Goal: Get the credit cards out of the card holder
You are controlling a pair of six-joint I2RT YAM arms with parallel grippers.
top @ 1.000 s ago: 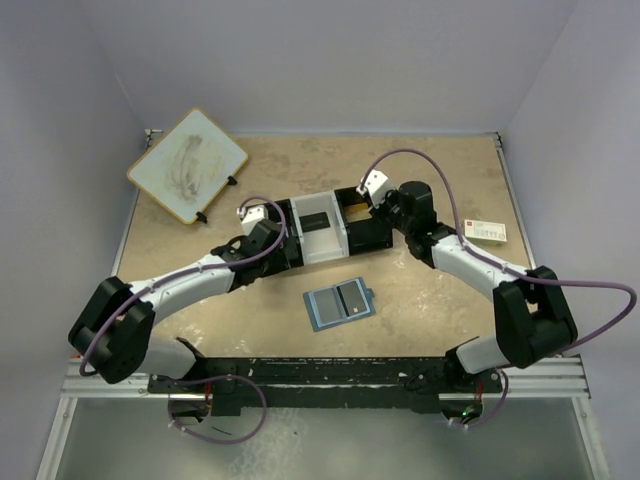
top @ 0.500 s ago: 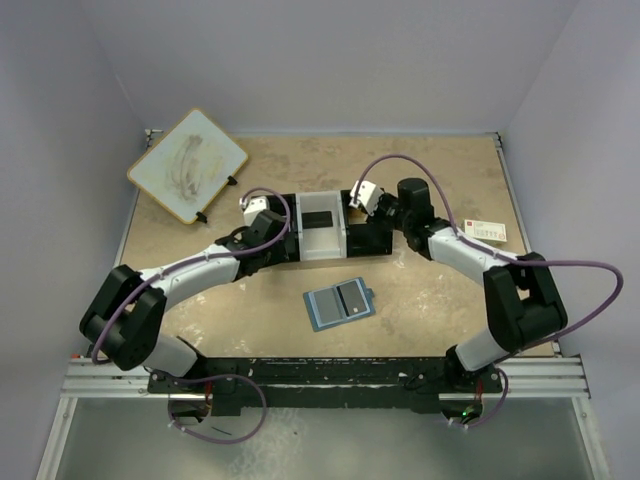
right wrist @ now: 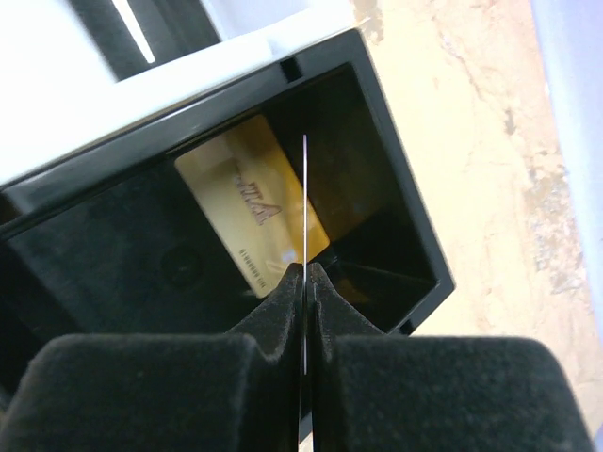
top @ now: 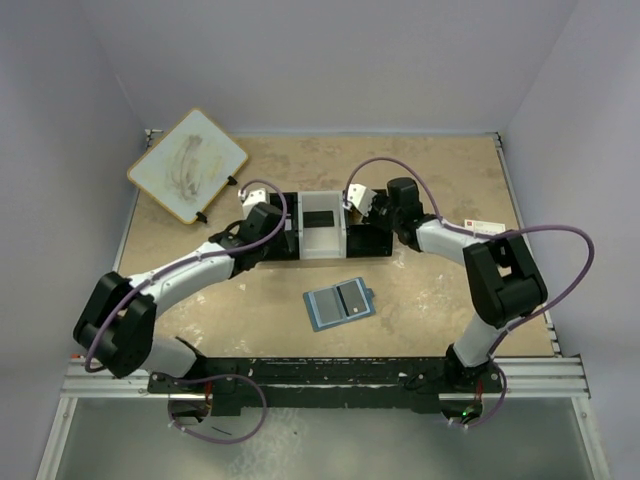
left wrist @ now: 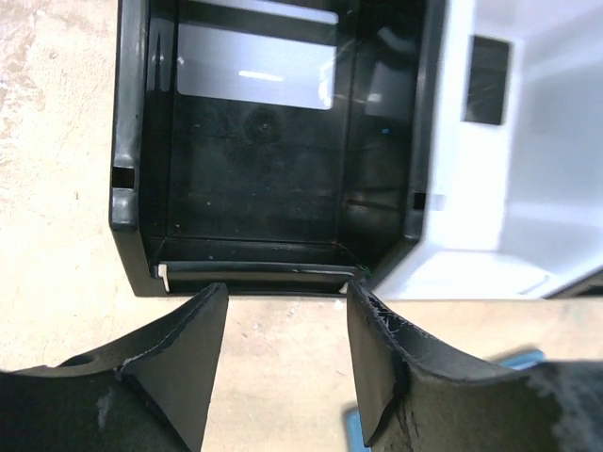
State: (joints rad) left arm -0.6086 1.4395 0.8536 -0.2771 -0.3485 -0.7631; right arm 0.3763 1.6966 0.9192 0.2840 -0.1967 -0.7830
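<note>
Top view: the blue card holder (top: 340, 303) lies open on the counter (top: 450, 290), near the three-compartment tray (top: 320, 243).

Left wrist: my left gripper (left wrist: 287, 292) hangs released and empty by the bin holding a grey card (left wrist: 254, 66).

Right wrist: my right gripper (right wrist: 306, 273) is clenched on a thin card (right wrist: 304, 188), edge-on above a gold card (right wrist: 245, 202), probably to drop it in.

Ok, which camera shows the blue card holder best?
The top external view: the card holder lies open and wholly visible. The left wrist view catches only blue slivers at its bottom edge; the right wrist view shows none of it.
</note>
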